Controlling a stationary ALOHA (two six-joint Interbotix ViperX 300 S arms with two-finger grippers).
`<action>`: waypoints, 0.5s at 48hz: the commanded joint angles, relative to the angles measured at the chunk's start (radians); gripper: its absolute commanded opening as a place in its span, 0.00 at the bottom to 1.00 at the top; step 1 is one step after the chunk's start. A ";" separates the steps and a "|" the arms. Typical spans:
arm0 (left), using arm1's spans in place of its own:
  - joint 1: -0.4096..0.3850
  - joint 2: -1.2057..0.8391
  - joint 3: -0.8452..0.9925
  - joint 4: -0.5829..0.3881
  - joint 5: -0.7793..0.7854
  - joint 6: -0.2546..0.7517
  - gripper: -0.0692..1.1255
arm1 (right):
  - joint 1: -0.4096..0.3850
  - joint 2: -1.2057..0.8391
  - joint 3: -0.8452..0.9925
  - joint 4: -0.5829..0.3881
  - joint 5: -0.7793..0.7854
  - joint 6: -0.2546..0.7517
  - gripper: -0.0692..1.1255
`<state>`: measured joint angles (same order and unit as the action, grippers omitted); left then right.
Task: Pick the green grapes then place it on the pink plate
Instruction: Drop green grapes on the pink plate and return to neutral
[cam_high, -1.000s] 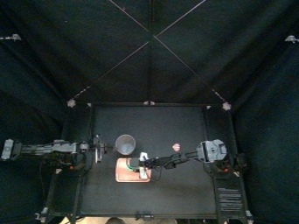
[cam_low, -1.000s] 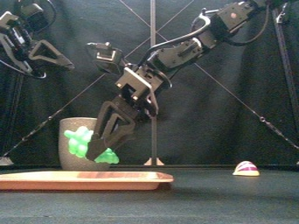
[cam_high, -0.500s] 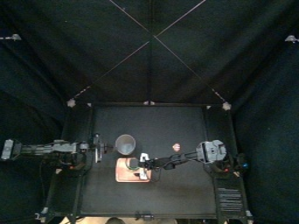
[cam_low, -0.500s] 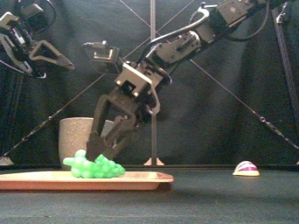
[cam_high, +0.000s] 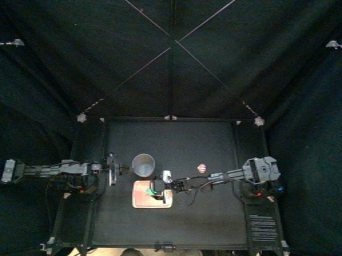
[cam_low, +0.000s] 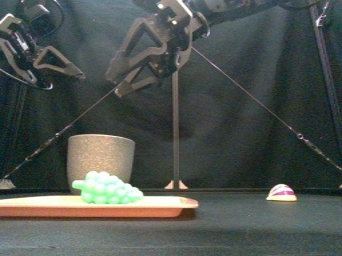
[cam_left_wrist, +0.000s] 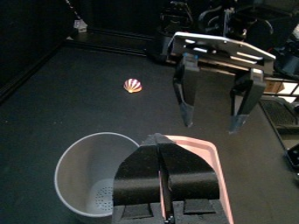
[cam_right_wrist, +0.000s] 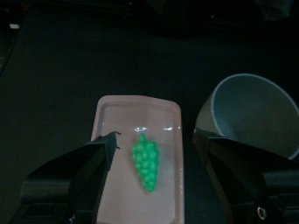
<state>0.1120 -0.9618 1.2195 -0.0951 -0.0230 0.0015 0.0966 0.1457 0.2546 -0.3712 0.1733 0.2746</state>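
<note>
And the green plastic grape bunch sits on the flat pink tray, right gripper above, jaws apart (left gripper jaws together), so a low sweep could knock it over the tray's edge.

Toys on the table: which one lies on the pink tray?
The green grapes, lying on the pink tray in front of the grey cup. The other, a small pink-and-white toy, sits on the table off to the right.
</note>
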 joint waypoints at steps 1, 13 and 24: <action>0.002 0.005 -0.012 0.002 -0.008 0.002 0.20 | -0.008 -0.107 0.054 -0.026 -0.064 0.002 0.90; 0.002 0.005 -0.011 0.000 -0.008 0.002 0.20 | -0.055 -0.282 0.307 -0.002 -0.285 0.005 0.90; 0.002 0.005 -0.009 -0.002 -0.008 0.000 0.20 | -0.101 -0.453 0.531 0.072 -0.476 0.002 0.90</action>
<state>0.1120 -0.9618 1.2226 -0.0951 -0.0215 0.0015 0.0061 -0.2301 0.7363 -0.3175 -0.2439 0.2761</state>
